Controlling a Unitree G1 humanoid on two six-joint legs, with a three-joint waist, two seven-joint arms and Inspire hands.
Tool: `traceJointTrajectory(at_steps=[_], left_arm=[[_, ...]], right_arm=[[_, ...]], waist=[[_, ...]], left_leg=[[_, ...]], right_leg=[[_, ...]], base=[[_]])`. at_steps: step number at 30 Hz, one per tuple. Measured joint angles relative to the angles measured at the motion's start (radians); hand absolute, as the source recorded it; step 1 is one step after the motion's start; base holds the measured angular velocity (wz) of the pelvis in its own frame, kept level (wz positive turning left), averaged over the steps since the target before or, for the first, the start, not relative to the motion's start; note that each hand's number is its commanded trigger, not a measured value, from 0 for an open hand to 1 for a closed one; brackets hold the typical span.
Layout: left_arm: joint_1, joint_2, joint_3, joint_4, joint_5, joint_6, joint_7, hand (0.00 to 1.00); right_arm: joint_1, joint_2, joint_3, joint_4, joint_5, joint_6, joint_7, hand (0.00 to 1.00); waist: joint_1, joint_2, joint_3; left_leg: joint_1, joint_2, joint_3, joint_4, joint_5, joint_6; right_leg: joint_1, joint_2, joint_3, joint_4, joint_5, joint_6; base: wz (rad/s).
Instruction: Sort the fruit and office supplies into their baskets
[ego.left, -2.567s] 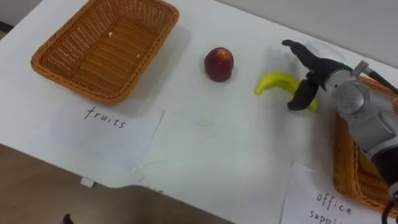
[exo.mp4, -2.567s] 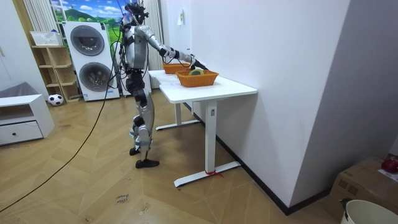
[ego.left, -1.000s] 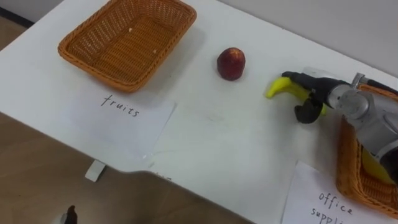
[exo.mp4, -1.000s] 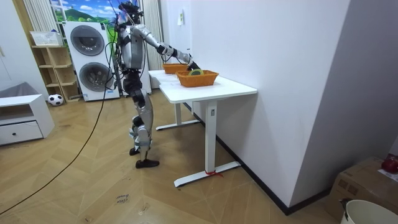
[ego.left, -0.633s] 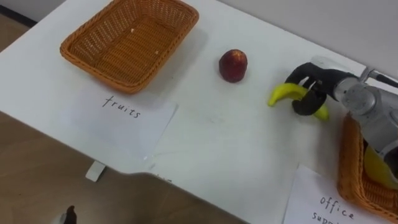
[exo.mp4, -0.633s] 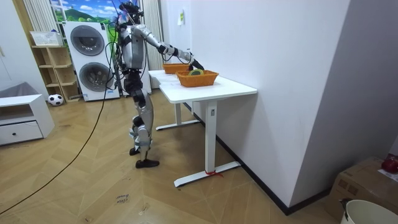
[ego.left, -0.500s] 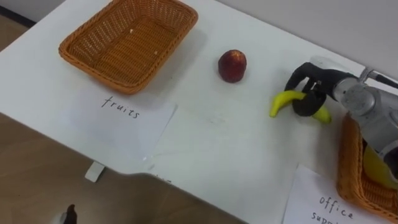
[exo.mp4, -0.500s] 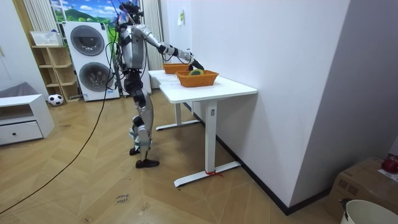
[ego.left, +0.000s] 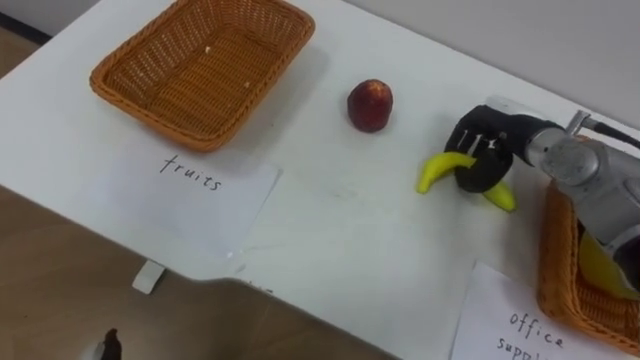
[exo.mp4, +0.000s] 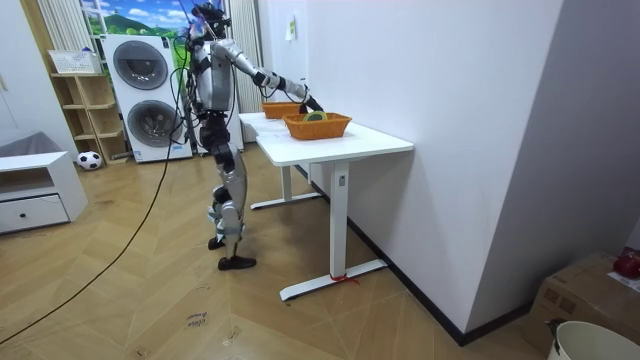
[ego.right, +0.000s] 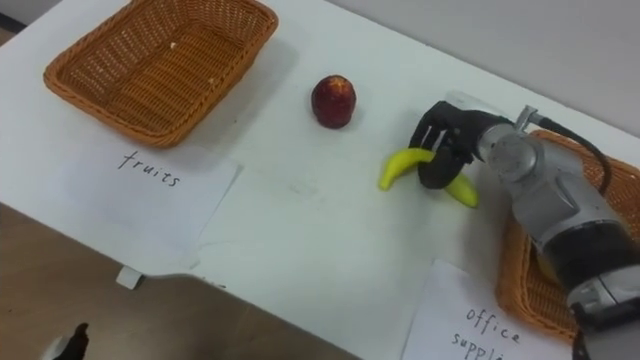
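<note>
**A:** Woven orange wicker: where is it found?

**B:** A rectangular wicker basket (ego.left: 205, 65) is set at the tabletop's (ego.left: 340, 240) far left corner, with a white paper sheet (ego.left: 190, 190) by the near edge. A round red apple (ego.left: 370, 105) lies toward the far edge.

**A:** And the curved yellow banana (ego.left: 435, 172)?

**B:** Right of the apple. The fingers of the right hand (ego.left: 482, 145) are curled round its middle. A second wicker basket (ego.left: 550, 265) is seen at the right edge.

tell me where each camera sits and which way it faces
Left eye view: on the robot's head, looking down at the white table; its right hand, curled round the banana, shows at the right.
Right eye view: beside it on the head, same downward look, same right arm.
Room view: standing in the room well off, facing the whole robot at the table.
Both eye views share the banana, apple and fruit basket.
</note>
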Motion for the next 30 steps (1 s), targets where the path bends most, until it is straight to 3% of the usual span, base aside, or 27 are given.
traceJointTrajectory(at_steps=[10, 17, 20, 25, 30], left_arm=[[0.061, -0.007, 0.023, -0.003, 0.036, 0.014, 0.004, 0.00], [0.111, -0.034, 0.065, -0.061, 0.051, 0.039, 0.004, 0.00], [0.118, -0.047, 0.096, -0.064, 0.050, 0.039, 0.004, 0.00], [0.144, -0.058, 0.102, -0.107, 0.072, 0.040, 0.010, 0.00], [0.157, -0.071, 0.120, -0.118, 0.092, 0.049, 0.026, 0.00]], right_arm=[[0.063, 0.000, -0.048, -0.176, 0.011, -0.011, 0.000, 1.00], [0.112, 0.001, -0.107, -0.240, -0.041, 0.001, -0.006, 1.00], [0.112, 0.002, -0.157, -0.252, -0.059, 0.007, -0.027, 1.00], [0.112, 0.014, -0.217, -0.322, -0.069, 0.012, -0.059, 1.00], [0.112, 0.016, -0.218, -0.405, -0.070, 0.012, -0.074, 1.00]], waist=[[-0.044, 0.022, -0.0088], [-0.066, 0.039, -0.0183], [-0.064, 0.040, -0.0189], [-0.065, 0.043, -0.0207], [-0.063, 0.041, -0.0224]], left_leg=[[0.037, -0.001, -0.001, -0.002, 0.001, 0.002], [0.108, -0.004, -0.008, -0.027, 0.001, 0.002], [0.132, -0.003, -0.002, -0.032, 0.001, 0.002], [0.146, -0.004, -0.009, -0.043, 0.001, -0.001], [0.145, -0.007, -0.018, -0.042, 0.003, -0.001]], right_leg=[[0.048, 0.003, 0.013, -0.022, 0.001, 0.002], [0.113, 0.003, 0.017, -0.031, -0.001, 0.006], [0.131, 0.005, 0.041, -0.031, -0.003, 0.010], [0.153, 0.006, 0.040, -0.032, -0.004, 0.011], [0.156, 0.006, 0.039, -0.032, -0.004, 0.011]], base=[[0.01], [0.02], [-0.03], [0.03], [0.04]])
